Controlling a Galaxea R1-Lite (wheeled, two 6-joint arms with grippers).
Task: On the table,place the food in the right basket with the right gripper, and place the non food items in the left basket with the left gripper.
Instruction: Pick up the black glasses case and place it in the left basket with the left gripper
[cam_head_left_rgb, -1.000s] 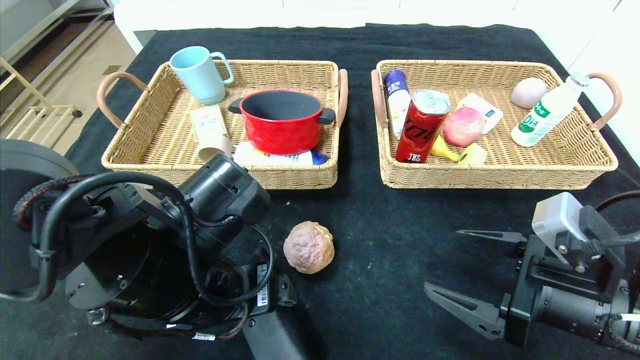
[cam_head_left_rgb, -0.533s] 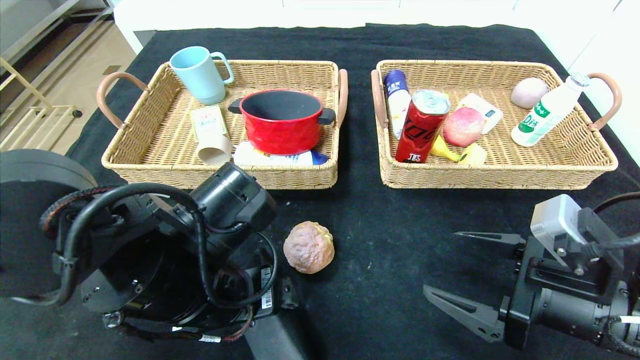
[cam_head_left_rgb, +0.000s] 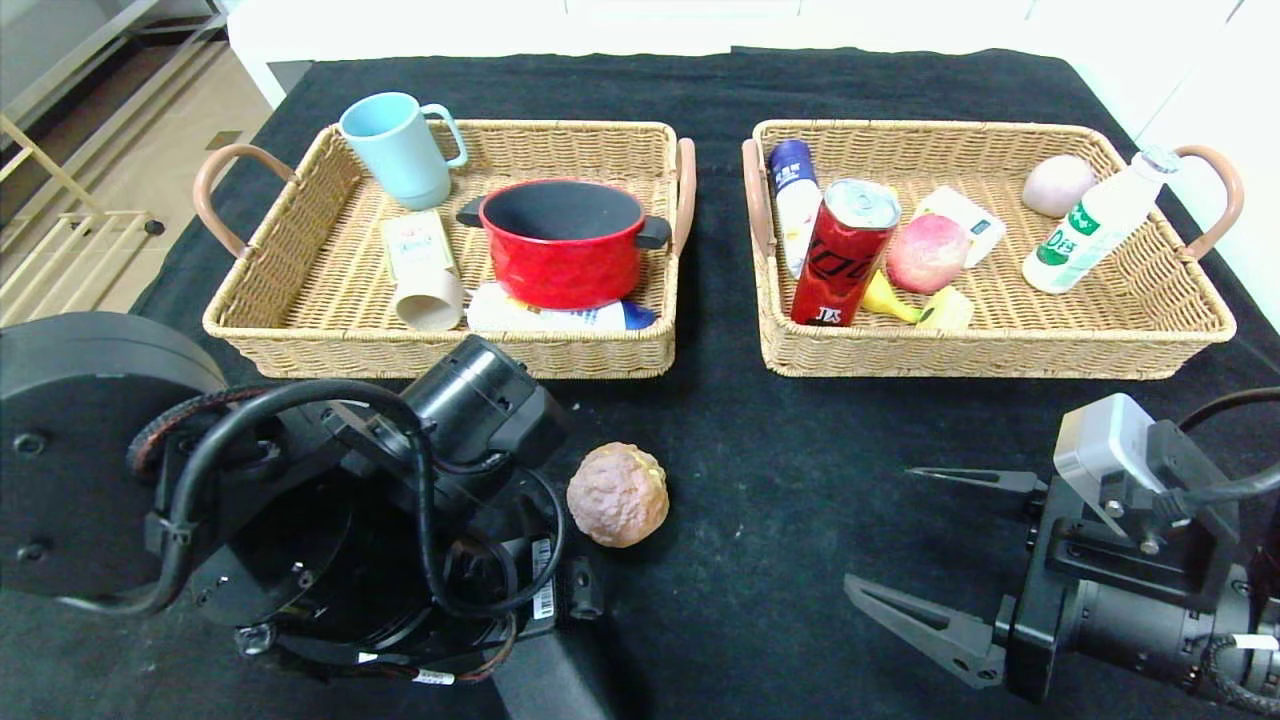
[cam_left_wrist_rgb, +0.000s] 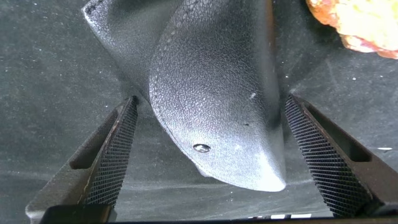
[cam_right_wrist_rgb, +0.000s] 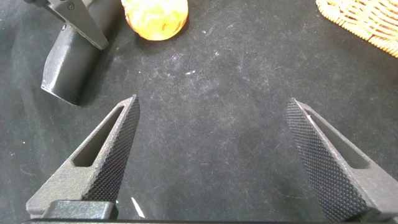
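A bumpy round tan pastry (cam_head_left_rgb: 618, 494) lies on the black cloth in front of the left basket (cam_head_left_rgb: 440, 352); it also shows in the left wrist view (cam_left_wrist_rgb: 367, 25) and the right wrist view (cam_right_wrist_rgb: 155, 15). Just nearer than it lies a dark grey textured leather object (cam_head_left_rgb: 545, 685). My left gripper (cam_left_wrist_rgb: 210, 102) is open, its fingers standing on either side of that grey object (cam_left_wrist_rgb: 217, 93); in the head view the arm hides it. To the right my right gripper (cam_head_left_rgb: 880, 525) hovers open and empty over bare cloth (cam_right_wrist_rgb: 212, 102), before the right basket (cam_head_left_rgb: 1000, 357).
The left basket holds a blue mug (cam_head_left_rgb: 398, 148), a red pot (cam_head_left_rgb: 562, 240), a card box, a beige cup and a tube. The right basket holds a red can (cam_head_left_rgb: 845, 255), an apple (cam_head_left_rgb: 927, 252), a white bottle (cam_head_left_rgb: 1095, 222) and other items.
My left arm has come down a little. My right arm has barely moved. Both grippers stay open; the pastry has not moved.
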